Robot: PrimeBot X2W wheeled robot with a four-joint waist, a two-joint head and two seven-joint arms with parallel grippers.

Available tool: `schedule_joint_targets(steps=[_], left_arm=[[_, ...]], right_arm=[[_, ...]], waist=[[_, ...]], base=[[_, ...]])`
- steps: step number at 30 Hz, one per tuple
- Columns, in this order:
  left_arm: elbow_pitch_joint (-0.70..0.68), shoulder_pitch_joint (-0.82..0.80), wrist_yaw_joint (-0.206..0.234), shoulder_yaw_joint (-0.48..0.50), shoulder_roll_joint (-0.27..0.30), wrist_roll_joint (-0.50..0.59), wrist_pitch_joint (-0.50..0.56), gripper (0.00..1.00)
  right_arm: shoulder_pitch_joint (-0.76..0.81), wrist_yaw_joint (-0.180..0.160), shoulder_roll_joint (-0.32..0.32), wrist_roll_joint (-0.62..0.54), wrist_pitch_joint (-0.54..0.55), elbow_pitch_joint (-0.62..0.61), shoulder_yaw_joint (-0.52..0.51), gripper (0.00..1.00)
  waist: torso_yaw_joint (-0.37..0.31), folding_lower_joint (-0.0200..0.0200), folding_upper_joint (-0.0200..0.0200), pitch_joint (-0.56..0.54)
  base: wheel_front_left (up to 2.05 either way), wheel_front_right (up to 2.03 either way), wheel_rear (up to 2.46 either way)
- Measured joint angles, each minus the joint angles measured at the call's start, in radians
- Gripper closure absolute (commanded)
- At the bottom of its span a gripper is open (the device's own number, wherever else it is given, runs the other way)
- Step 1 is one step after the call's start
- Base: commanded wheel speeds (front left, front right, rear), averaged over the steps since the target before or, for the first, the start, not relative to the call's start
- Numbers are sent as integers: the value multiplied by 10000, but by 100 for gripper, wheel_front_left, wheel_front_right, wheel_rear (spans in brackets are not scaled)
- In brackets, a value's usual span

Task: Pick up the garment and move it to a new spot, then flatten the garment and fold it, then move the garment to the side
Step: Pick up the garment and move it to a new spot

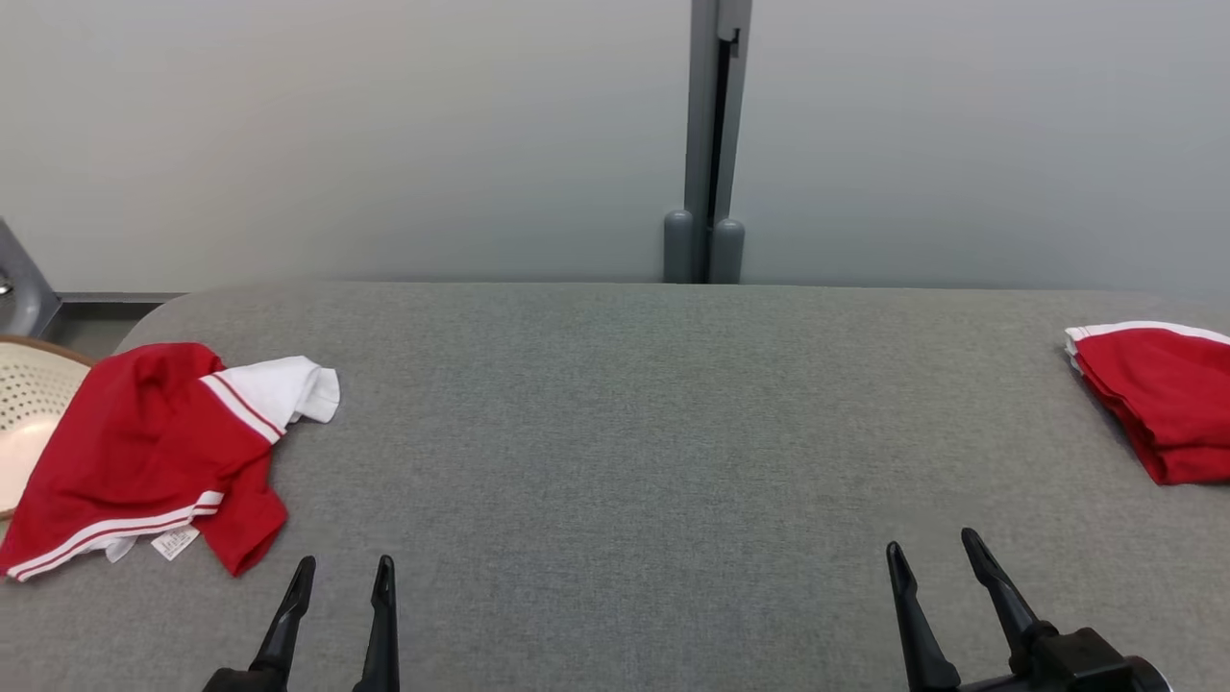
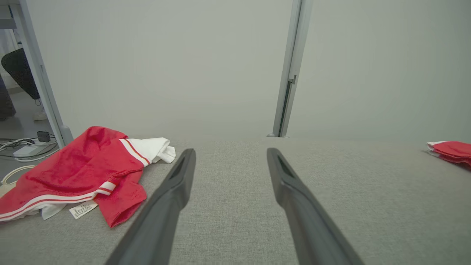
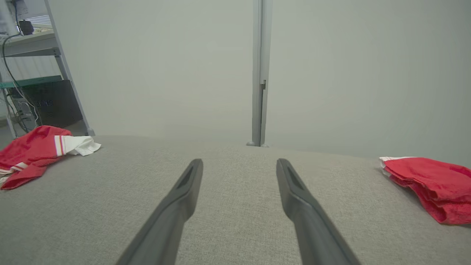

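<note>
A crumpled red garment with white striped trim and a white sleeve lies at the table's left edge; it also appears as the red garment in the left wrist view and the red garment far left in the right wrist view. My left gripper stands open just right of its lower corner, apart from it, with nothing between the fingers. At the lower right my right gripper is open and holds nothing, its fingers over bare cloth.
A folded red garment with a white edge lies at the right edge, also the folded red garment. A perforated cream basket sits off the table's left end. The grey table ends at a pale wall with a grey post.
</note>
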Motion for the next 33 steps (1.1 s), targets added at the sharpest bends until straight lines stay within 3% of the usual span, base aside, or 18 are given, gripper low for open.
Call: schedule_joint_targets(steps=[15,20,29,33], left_arm=[[-2,53,29,146,4,10,0,0],[-332,177,263,476,13,-219,0,0],[-756,206,742,579,-2,-675,0,0],[-732,-471,531,736,0,-537,0,0]], right_arm=[[133,0,8,311,0,92,688,0],[-316,0,23,213,0,213,1126,0],[-972,0,-105,119,0,637,1526,0],[-992,0,-364,63,0,621,1499,0]], waist=[[2572,0,0,-139],[3489,1,0,-6],[4091,1,0,655],[4198,1,0,882]], base=[[0,0,0],[0,0,0],[0,0,0],[0,0,0]])
